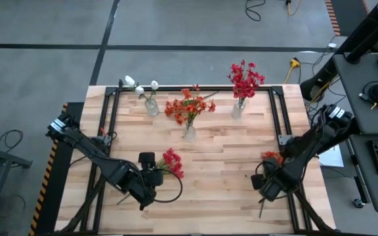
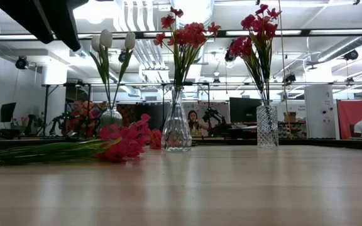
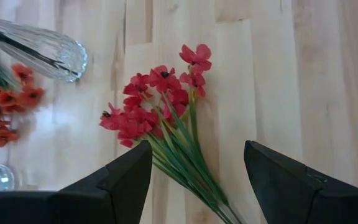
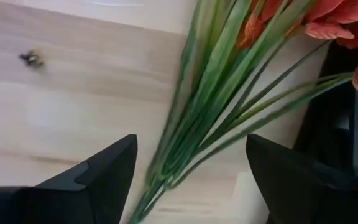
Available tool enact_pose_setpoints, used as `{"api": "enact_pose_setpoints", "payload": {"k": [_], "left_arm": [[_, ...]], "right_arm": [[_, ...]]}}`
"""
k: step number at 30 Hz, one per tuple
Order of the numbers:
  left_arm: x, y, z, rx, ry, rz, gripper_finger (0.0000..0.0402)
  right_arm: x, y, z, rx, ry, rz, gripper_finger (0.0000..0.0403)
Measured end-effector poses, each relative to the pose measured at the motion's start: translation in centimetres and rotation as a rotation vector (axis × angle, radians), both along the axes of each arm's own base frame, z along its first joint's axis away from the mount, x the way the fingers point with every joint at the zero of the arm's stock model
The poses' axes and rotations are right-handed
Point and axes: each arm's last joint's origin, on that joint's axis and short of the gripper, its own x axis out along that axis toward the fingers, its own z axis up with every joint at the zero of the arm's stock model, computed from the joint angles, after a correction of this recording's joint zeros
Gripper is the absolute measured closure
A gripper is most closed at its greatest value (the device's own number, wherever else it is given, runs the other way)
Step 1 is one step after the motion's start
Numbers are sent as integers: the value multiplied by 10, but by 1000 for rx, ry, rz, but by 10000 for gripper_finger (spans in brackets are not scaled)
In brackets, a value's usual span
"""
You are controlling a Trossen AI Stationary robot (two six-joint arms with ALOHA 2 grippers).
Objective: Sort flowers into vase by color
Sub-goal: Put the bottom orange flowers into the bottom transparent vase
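A red flower spray (image 1: 171, 162) lies flat on the table left of centre, blooms toward the far side (image 3: 160, 118). My left gripper (image 3: 197, 155) hovers open over its green stems, one finger on either side. An orange spray (image 1: 272, 157) lies by the table's right edge, blooms (image 4: 334, 25) partly over the black rail. My right gripper (image 4: 191, 149) points down over its stems (image 4: 216, 93), open, one finger on each side. At the far side stand three glass vases: white blooms (image 1: 151, 105), orange blooms (image 1: 189, 128) and red blooms (image 1: 239, 108).
A black metal frame (image 1: 281, 124) runs round the tabletop's left, far and right sides. The three vases stand in a row (image 2: 176, 129) across the far half. Bare wood (image 1: 215, 190) lies between the two arms at the near side.
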Motion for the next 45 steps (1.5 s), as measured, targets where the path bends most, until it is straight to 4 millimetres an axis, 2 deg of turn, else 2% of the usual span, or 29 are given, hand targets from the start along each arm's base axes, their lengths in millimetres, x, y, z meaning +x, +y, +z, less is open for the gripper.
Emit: {"api": "enact_pose_setpoints", "payload": {"k": [7,13,24,38,45], "left_arm": [[0,1,0,16,0,-1,165],[0,1,0,23,0,-6,165],[1,2,0,45,-19,3,165],[1,2,1,59,-37,12,165],[1,2,1,57,-39,12,165]], "right_arm": [[4,5,-19,-48,87,-4,129],[6,7,-27,-93,84,31,165],[12,7,-26,-157,-22,134,254],[13,8,-27,-151,-23,164,346],[17,12,-19,-142,-63,189,379]]}}
